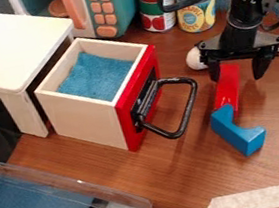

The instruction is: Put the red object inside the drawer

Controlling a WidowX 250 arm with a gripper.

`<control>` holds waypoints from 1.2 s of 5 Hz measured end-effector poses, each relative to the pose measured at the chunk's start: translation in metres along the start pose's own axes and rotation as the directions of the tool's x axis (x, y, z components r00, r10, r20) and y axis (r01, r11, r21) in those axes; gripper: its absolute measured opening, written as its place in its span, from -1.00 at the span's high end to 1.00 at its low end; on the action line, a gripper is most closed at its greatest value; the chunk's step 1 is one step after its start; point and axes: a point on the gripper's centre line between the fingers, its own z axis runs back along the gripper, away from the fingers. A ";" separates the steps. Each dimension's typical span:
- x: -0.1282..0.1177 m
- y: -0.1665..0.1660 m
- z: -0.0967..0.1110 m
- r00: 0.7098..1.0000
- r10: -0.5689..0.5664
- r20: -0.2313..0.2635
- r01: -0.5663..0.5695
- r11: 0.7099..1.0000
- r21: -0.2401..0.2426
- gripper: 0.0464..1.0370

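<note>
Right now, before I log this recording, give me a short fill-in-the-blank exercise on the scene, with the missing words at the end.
The pincer is ____, not shut.
The red block lies ____ the drawer, not in it.
The cloth in the drawer is coloured ____.
The handle on the drawer's front is coloured ____.

Missing words: open; outside; blue; black.
</note>
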 end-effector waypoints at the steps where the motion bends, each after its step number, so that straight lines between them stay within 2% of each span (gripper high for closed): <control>1: 0.000 0.000 -0.007 1.000 0.005 -0.004 -0.005 1.000 0.013 -0.93; 2: -0.001 0.002 -0.013 1.000 0.010 -0.007 -0.010 0.999 0.031 -0.81; 3: 0.000 0.001 -0.015 1.000 0.019 0.001 -0.019 0.999 0.027 -0.25; 4: 0.001 0.003 -0.015 1.000 0.023 0.006 -0.024 0.999 0.034 -0.03; 5: -0.001 0.003 -0.014 0.999 0.044 -0.006 -0.044 0.999 0.015 -0.03; 6: 0.005 0.008 0.001 0.997 0.077 -0.013 -0.078 0.997 -0.022 -0.03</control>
